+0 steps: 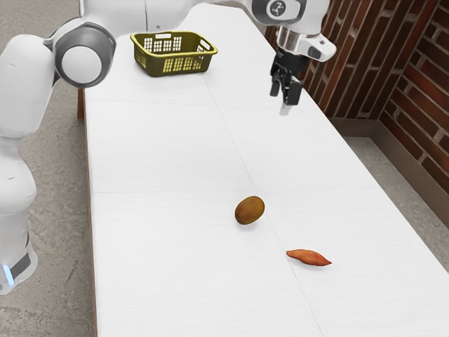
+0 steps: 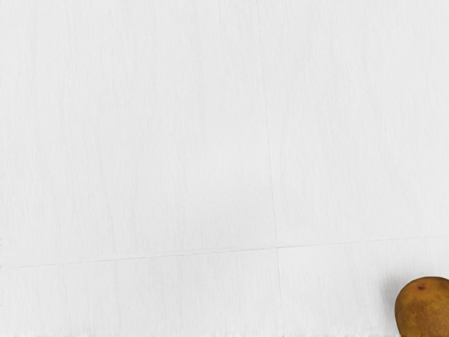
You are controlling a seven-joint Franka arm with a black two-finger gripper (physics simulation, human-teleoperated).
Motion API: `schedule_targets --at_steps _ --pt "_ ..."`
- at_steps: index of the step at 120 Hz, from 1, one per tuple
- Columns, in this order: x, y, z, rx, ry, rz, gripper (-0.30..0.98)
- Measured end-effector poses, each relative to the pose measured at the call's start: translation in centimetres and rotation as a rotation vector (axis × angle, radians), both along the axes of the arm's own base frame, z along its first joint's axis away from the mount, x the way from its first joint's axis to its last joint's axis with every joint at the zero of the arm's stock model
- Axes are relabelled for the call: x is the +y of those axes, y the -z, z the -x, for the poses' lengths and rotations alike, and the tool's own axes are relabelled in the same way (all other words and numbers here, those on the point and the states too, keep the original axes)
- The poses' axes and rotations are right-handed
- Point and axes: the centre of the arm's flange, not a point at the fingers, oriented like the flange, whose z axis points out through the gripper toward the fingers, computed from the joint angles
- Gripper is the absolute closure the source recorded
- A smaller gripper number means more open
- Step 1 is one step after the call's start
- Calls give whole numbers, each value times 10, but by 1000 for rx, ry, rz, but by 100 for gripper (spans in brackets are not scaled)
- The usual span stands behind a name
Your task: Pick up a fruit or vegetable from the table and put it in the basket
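The black gripper [image 1: 283, 100] hangs high above the white table, toward its far end in the exterior view; its fingers stand apart with nothing seen between them. A brown, kiwi-like oval fruit [image 1: 250, 210] rests on the table, well away from the gripper. Beyond it toward the exterior view's lower right lies an orange-red, tapered sweet potato [image 1: 309, 258]. At the far end of the table stands the yellow-green basket [image 1: 186, 66], with slotted walls. Part of the brown fruit [image 2: 425, 309] appears in the wrist view, cut off by the corner.
The white table [image 1: 161, 154] carries thin seam lines. A brick wall [image 1: 421, 77] rises beyond the table's edge at the exterior view's right. The arm [image 1: 140, 15] stretches across the top of that view, in front of the table's far end and close above the basket in the picture.
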Motion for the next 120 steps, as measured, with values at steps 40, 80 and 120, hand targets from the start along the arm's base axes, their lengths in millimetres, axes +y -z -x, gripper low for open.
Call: schedule_targets --at_steps 40,80,120 --pt "-50 -11 8 0 108 7 0" --pt "-195 66 97 119 73 -39 0" --pt "-181 69 99 68 -226 44 0"
